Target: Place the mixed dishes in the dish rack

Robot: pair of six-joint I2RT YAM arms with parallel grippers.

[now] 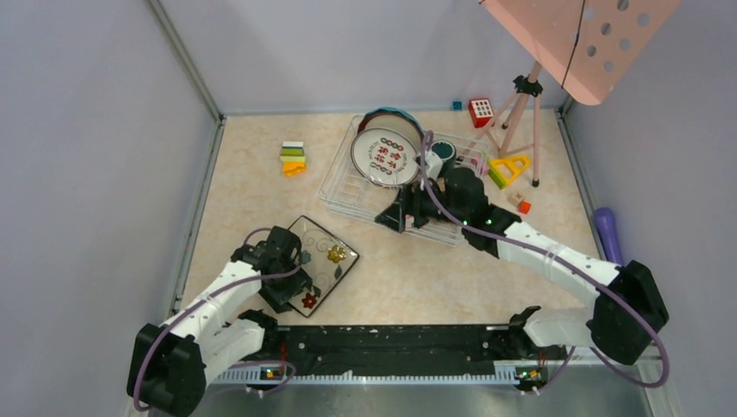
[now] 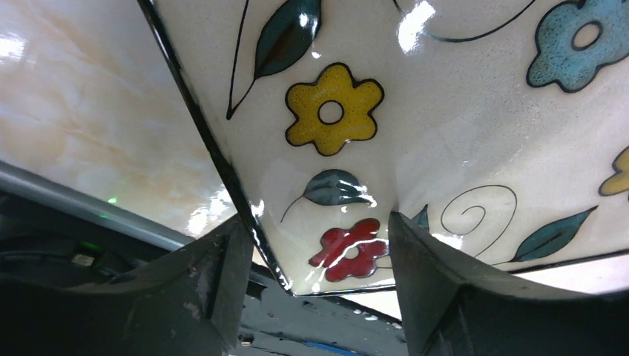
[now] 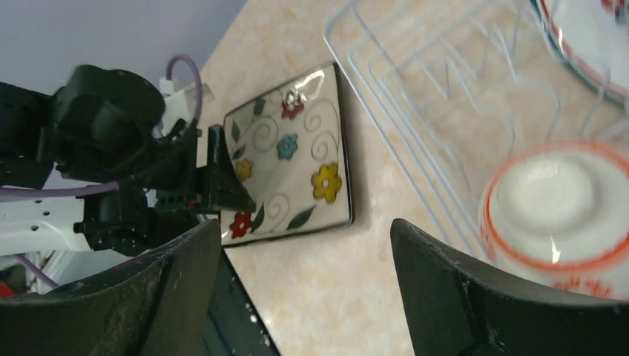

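The square floral plate [image 1: 323, 261] lies on the table near the front left. My left gripper [image 1: 295, 285] is open, its fingers either side of the plate's near corner [image 2: 334, 245]. The white wire dish rack [image 1: 348, 187] holds the white red-marked plate [image 1: 385, 156], the blue polka-dot plate [image 1: 393, 113] behind it, and the teal mug [image 1: 444, 152]. My right gripper [image 1: 405, 215] is open and empty above the rack's near edge. The right wrist view shows the gripper [image 3: 305, 226], the floral plate [image 3: 297, 170], the rack [image 3: 415, 89] and an upturned red-white bowl [image 3: 556, 215] inside it.
Stacked toy blocks [image 1: 294, 158] lie left of the rack. More blocks [image 1: 508, 169] and the pink stand's tripod [image 1: 521, 104] are at the back right. A purple cylinder [image 1: 607, 233] lies by the right wall. The arms' base rail [image 1: 391, 343] runs along the near edge.
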